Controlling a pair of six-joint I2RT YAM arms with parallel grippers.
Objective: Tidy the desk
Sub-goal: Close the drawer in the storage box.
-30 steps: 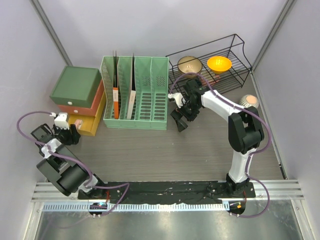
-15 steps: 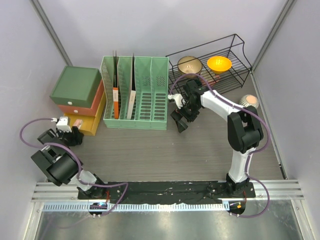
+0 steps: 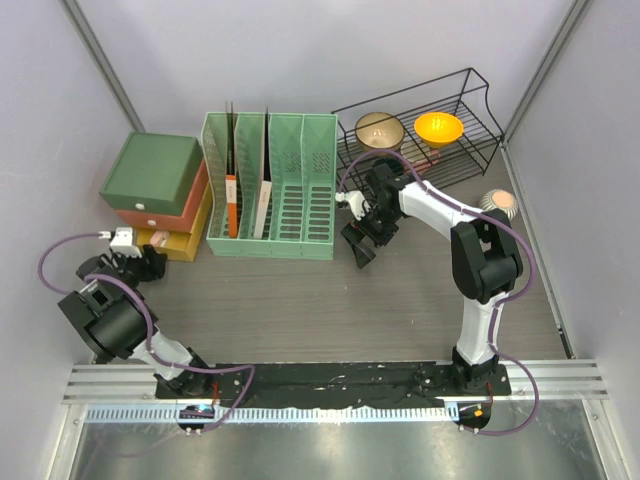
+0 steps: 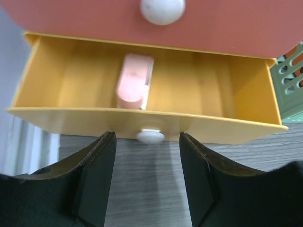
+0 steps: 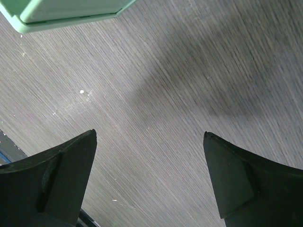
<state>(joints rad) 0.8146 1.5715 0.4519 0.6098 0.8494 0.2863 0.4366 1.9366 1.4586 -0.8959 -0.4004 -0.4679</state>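
Left arm (image 3: 105, 325) swung outward; left gripper (image 3: 143, 263) half-open, empty, white knob (image 4: 150, 136) dead ahead between its jaws, yellow drawer (image 4: 222, 94) standing open back-left on the desk (image 3: 400, 300), right arm (image 3: 480, 260) well off

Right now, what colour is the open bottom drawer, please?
The drawer is yellow; left wrist view.

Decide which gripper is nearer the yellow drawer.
Left. The left gripper faces the drawer, jaws flanking its knob; the right gripper hangs over the desk by the rack.
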